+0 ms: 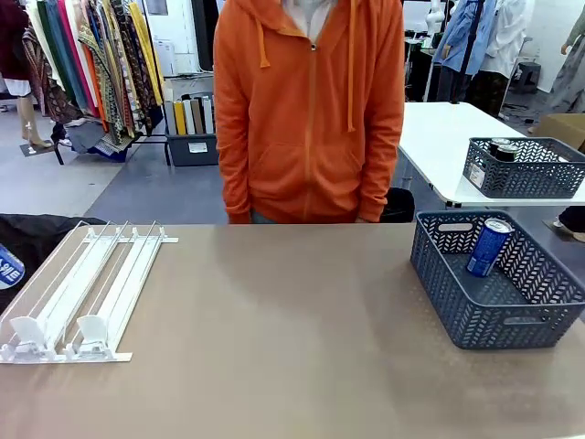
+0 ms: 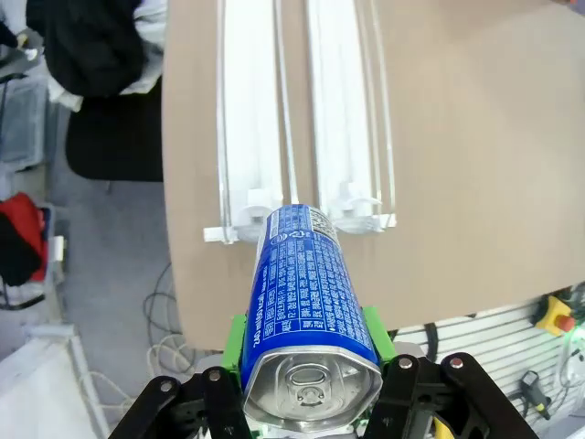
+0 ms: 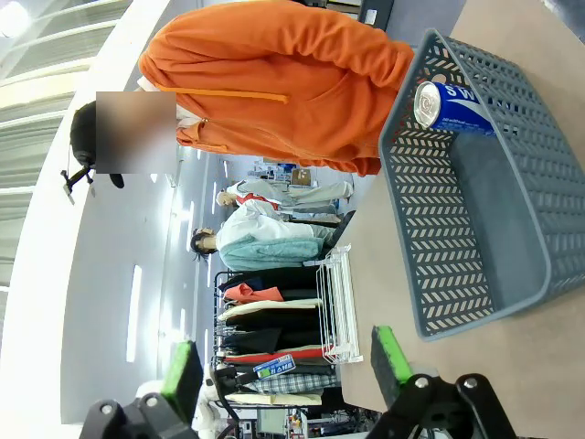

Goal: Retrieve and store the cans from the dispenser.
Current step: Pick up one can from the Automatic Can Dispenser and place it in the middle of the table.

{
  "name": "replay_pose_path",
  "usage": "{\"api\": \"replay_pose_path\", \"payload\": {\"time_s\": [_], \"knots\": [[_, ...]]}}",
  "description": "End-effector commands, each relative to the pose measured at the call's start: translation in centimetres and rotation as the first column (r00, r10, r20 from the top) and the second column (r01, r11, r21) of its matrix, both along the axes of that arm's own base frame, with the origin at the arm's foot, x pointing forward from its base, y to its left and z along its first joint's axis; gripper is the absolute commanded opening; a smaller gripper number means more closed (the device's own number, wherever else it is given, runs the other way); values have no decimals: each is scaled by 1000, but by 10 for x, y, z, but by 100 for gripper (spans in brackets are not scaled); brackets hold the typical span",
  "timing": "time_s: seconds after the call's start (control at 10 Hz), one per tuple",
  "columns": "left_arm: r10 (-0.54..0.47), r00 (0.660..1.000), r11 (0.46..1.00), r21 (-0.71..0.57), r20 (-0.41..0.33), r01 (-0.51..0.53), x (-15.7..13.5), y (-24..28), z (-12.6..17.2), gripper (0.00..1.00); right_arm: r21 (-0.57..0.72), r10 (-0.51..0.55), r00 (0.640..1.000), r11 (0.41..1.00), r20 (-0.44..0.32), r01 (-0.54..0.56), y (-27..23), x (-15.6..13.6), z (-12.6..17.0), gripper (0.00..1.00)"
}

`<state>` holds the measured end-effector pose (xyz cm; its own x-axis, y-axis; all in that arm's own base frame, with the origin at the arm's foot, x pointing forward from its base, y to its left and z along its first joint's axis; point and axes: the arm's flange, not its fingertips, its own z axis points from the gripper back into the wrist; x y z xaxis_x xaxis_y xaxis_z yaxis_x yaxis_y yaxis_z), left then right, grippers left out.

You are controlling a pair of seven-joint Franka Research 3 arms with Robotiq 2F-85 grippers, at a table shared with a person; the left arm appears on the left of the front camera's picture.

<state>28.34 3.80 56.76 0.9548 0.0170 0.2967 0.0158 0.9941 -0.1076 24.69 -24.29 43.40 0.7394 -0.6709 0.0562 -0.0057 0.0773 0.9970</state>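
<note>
A blue-and-white can (image 2: 302,283) lies lengthwise between the green pads of my left gripper (image 2: 308,366), silver top toward the camera; the gripper is shut on it. It hangs just past the stop end of the white dispenser (image 2: 302,110), near the table's edge. The dispenser (image 1: 82,293) lies at the table's left with bare lanes. A second blue can (image 1: 489,247) leans inside the dark grey basket (image 1: 539,325) at the right. My right gripper (image 3: 285,366) is open with nothing between its pads, off to the side of that basket (image 3: 439,229) and can (image 3: 452,108).
A person in an orange hoodie (image 1: 311,110) stands at the far side. Behind them, a white table (image 1: 439,137) carries another grey basket (image 1: 526,178) with dark cans. A black cloth (image 1: 37,233) lies beyond the table's left edge. Bare tabletop (image 1: 292,329) spans the middle.
</note>
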Motion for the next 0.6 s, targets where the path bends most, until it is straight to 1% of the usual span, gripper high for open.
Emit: {"api": "replay_pose_path", "payload": {"time_s": [0.0,0.1,0.4,0.5], "knots": [[7,1000,992,-126,31,-3,-5,19,-7,0,2,1,1000,1000,16,-1,-1,1,3,100],[0,1000,1000,0,0,0,0,0,0,0,2,1,1000,1000,16,-1,-1,1,3,100],[0,1000,1000,0,0,0,0,0,0,0,2,1,1000,1000,16,-1,-1,1,3,100],[-3,1000,1000,-28,-5,3,-2,1,-5,0,2,1,1000,1000,16,-1,-1,1,3,100]]}}
